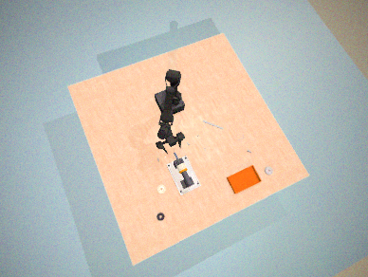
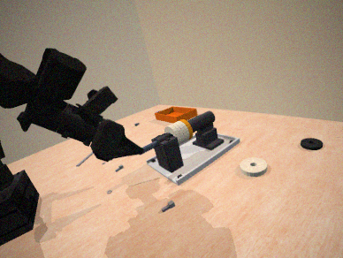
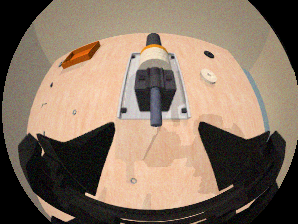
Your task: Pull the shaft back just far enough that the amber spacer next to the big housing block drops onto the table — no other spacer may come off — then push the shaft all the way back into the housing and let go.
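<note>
A blue-grey shaft (image 1: pixel 175 156) (image 3: pixel 156 107) sticks out of the near black block (image 2: pixel 170 155) (image 3: pixel 145 96). Cream spacers (image 2: pixel 178 130) (image 3: pixel 154 59) sit between that block and the amber spacer (image 1: pixel 183 170) (image 2: pixel 190 126) (image 3: pixel 154 48). The amber spacer is up in the row, against the far dark cylindrical housing (image 2: pixel 201 119) (image 3: pixel 153 38). All stand on a pale base plate (image 1: pixel 193 175) (image 3: pixel 140 117). My gripper (image 1: pixel 174 150) (image 3: pixel 158 126) is open and empty, fingertips at the shaft's near end, one on each side with wide gaps. Spacer contact inside the row is partly hidden.
An orange bin (image 1: pixel 244 179) (image 2: pixel 170 117) (image 3: pixel 74 62) stands beyond the plate. A loose cream disc (image 1: pixel 158 191) (image 2: pixel 247 169) and a black ring (image 2: pixel 305 143) lie to one side. A thin rod (image 1: pixel 212 125) and a bolt (image 2: pixel 168 206) lie on the table.
</note>
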